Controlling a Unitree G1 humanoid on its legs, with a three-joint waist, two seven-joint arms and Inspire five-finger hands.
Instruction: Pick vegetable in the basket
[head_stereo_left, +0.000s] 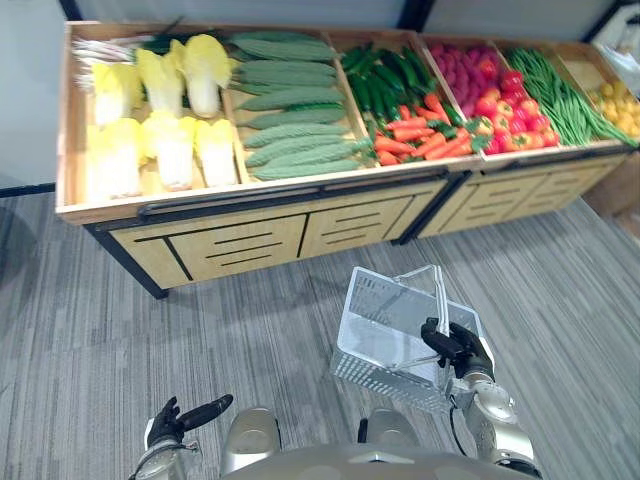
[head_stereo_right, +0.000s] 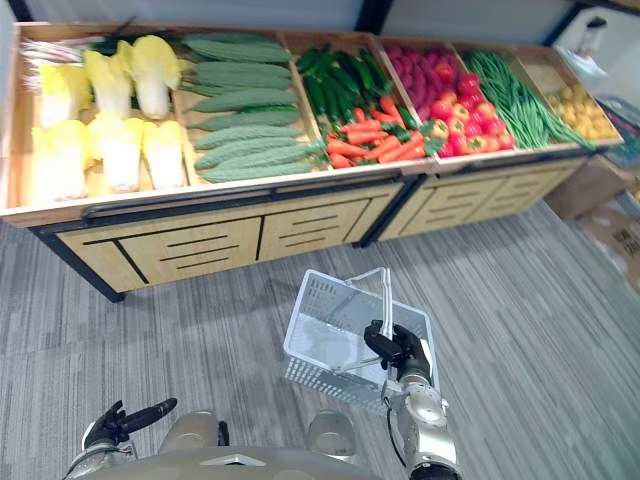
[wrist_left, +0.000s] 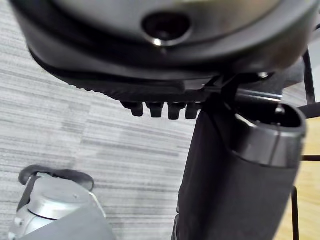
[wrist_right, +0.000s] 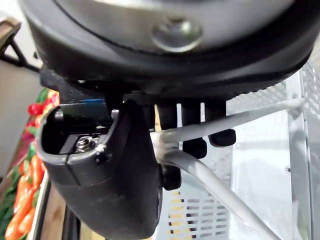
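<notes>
Gripping white mesh basket (head_stereo_left: 380, 312) by its handle, right hand (head_stereo_left: 460, 350) fingers curled round it, above carpet before produce stand (head_stereo_left: 250, 240); carrots (head_stereo_left: 420, 135), cucumbers (head_stereo_left: 290, 110) in bins; left hand (head_stereo_left: 178, 420) low, fingers loosely straight.

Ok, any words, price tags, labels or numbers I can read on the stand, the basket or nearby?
No text can be read.
Wooden stand: no tags or signs on its front, only dark line trim.
Basket, handle held in the right hand: no label visible.
Cardboard box on the floor at the right: dark marks, too small and blurred to read.
</notes>
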